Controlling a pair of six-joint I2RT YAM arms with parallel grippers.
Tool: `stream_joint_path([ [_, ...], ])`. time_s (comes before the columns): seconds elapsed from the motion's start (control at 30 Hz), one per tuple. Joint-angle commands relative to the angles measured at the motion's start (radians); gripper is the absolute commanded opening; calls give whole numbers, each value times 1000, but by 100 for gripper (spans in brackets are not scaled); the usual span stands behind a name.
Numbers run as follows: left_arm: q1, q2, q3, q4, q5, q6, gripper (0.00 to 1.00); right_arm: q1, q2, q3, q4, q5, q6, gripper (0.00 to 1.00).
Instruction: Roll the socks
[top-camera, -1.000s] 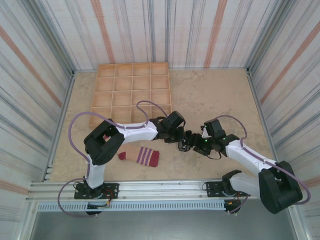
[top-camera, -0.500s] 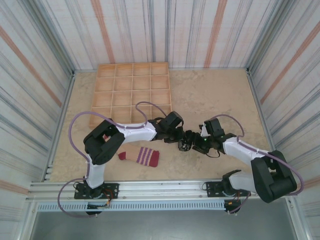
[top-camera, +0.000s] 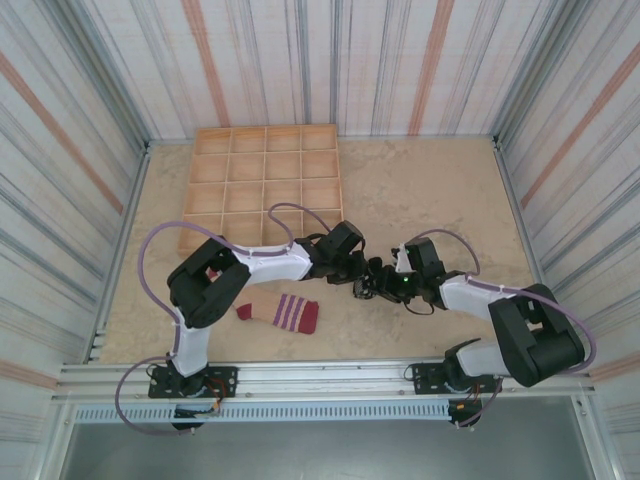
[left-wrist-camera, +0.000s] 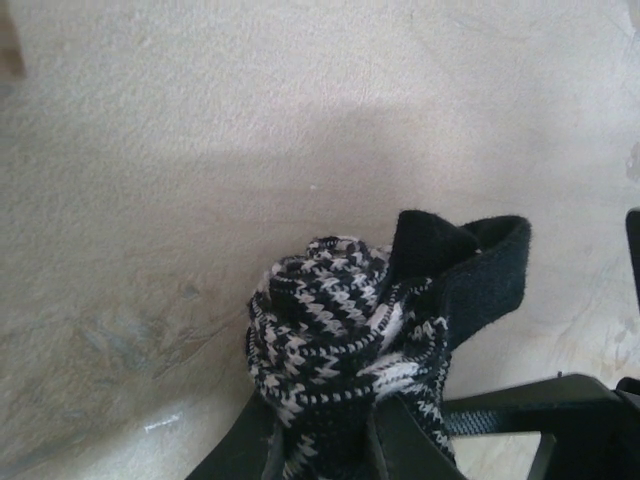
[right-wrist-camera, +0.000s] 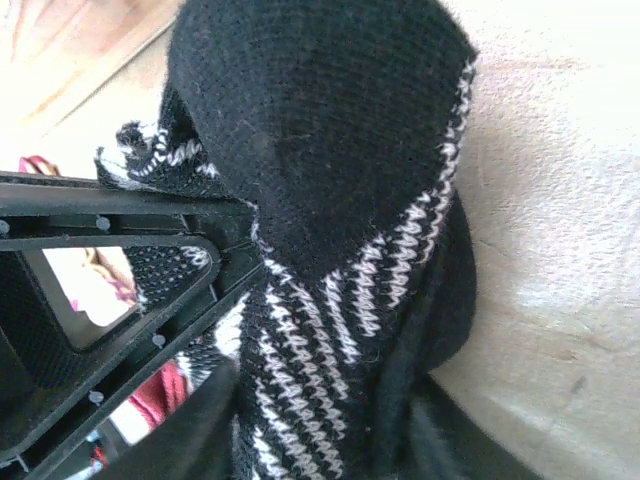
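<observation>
The black sock with grey-white stripes is bunched into a roll in mid-table, held between both grippers. My left gripper is shut on it from the left; in the left wrist view its fingers clamp the striped roll, with the plain black cuff sticking up at the right. My right gripper meets it from the right, and in the right wrist view its jaws are closing on the sock at the bottom edge. The beige sock with the dark red toe and cuff lies flat near the front, left of both grippers.
A wooden tray of square compartments stands at the back left. Striped walls close in the table on three sides, and the metal rail with the arm bases runs along the near edge. Bare table spreads at the back right.
My right gripper has slid left up to the black sock and is closing its jaws on it. The left gripper has kept its grip and place. The beige sock has not moved.
</observation>
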Motion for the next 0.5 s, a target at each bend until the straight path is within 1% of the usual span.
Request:
stream_joint_path([
  [0.0,-10,42,-35,-46,22,-25,1,11,62,-48,-72,78,-6,25],
  [0.03,-9,40,-41,-39,25,-32,5,12,61,-49,-72,79,-6,21],
  [0.1,-4,33,-58,-25,32,-50,19,12,53,-47,-81,87,-9,12],
  [0.17,-4,21,-63,-35,34,-58,56,12,36,-40,-104,100,-17,6],
  [0.2,-4,12,-65,-41,29,-57,65,12,23,-33,-121,106,-24,3],
  [0.23,-4,1,-72,-37,26,-56,72,11,9,-23,-141,111,-31,1],
  [0.27,-3,-10,-79,-32,24,-58,77,12,-5,-15,-160,117,-38,0],
  [0.3,1,-20,-85,-27,26,-60,79,13,-18,-6,-178,121,-43,0],
  [0.47,24,-77,-109,6,43,-76,81,11,-79,51,-272,132,-73,0],
])
